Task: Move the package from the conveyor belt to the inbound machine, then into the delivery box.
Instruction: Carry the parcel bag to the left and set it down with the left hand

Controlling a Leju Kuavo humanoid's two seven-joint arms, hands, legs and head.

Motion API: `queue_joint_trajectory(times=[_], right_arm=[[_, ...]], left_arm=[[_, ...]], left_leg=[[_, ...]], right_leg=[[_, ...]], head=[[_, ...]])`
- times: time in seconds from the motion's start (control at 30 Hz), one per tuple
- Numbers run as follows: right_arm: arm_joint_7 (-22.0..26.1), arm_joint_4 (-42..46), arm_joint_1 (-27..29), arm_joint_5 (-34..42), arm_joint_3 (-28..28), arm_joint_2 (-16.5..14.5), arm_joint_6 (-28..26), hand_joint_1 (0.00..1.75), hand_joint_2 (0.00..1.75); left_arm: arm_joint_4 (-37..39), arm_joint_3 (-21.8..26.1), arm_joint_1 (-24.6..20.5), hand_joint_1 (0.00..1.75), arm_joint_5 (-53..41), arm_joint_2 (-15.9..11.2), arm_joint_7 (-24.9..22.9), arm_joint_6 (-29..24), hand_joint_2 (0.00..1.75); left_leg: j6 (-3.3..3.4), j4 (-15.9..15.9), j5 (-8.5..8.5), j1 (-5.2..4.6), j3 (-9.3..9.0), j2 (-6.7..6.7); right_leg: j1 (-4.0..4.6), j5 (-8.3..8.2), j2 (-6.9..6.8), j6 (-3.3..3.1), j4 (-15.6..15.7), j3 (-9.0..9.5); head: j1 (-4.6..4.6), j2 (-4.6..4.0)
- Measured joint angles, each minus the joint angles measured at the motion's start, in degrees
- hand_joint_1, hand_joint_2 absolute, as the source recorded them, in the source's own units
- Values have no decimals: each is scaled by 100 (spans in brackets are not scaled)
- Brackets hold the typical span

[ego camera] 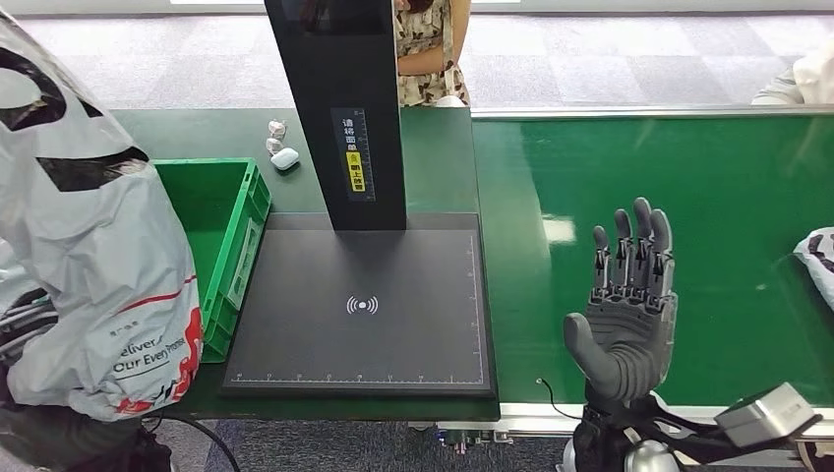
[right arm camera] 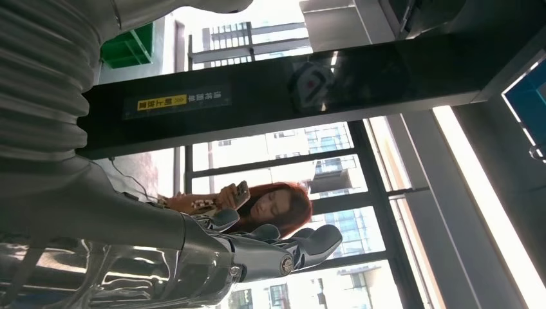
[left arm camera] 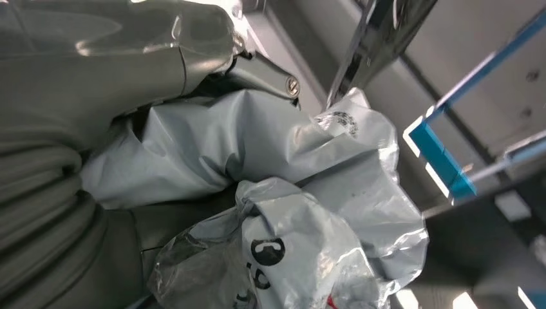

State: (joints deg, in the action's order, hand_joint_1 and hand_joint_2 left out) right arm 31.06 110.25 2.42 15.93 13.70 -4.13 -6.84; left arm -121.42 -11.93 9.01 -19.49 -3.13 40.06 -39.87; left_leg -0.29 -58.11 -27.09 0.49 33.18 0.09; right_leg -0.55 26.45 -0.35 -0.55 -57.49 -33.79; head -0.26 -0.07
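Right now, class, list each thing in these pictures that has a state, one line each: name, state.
package: held up by the left robot hand, crumpled, off the belt
left robot hand: gripping the package
right robot hand: open, raised over the conveyor belt, holding nothing
green crate: nothing visible inside
scanner plate: bare

your robot's right hand (ego camera: 629, 315) has a grey ribbed palm, a thick grey thumb and darker fingers with black segmented backs. below it you see a black wrist with a thin black cable and a small silver-grey box (ego camera: 767, 415) beside it. at the left hand (left arm camera: 58, 161) you get the same grey ribbed cover, a glossy silver shell and one slotted screw (left arm camera: 293, 85).
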Motion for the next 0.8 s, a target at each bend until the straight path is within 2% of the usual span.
queue_joint_trajectory(times=[0.1,0.23,0.37,0.5,0.7,0.8], right_arm=[[-11,-3,-4,-3,1,0,28,0,175],[19,-39,14,-18,2,0,237,0,175],[11,-40,4,-17,2,-5,303,0,175],[-88,-39,-50,-24,-1,-30,347,0,175],[-203,-13,-35,-108,-7,-67,366,0,175],[-233,-11,-37,-119,-7,-74,371,0,175]], left_arm=[[6,110,-52,175,1,0,-52,42,175],[496,1028,-765,175,-375,-39,-1006,855,175],[1155,1432,-1433,175,-732,-154,-1719,1448,175],[2377,1600,-2471,173,-1278,-456,-2601,2116,175],[4506,1584,-3808,169,-1900,-783,-3001,2473,175],[5415,1448,-4312,156,-2326,-880,-3239,2581,175]], left_leg=[[0,0,0,0,0,0],[-4,-1,4,3,-1,-5],[-10,-2,11,4,-2,-4],[-12,-2,24,7,1,-9],[-17,-3,31,11,1,8],[-17,-4,31,11,4,7]], right_leg=[[0,-1,0,-1,0,0],[2,-5,-4,-8,0,1],[4,-11,-2,-13,-1,-2],[8,-19,-9,-19,-2,-2],[14,-32,7,-31,-4,-12],[15,-32,6,-31,-4,-13]], head=[[0,0],[0,0],[1,0],[0,0],[0,0],[-1,0]])
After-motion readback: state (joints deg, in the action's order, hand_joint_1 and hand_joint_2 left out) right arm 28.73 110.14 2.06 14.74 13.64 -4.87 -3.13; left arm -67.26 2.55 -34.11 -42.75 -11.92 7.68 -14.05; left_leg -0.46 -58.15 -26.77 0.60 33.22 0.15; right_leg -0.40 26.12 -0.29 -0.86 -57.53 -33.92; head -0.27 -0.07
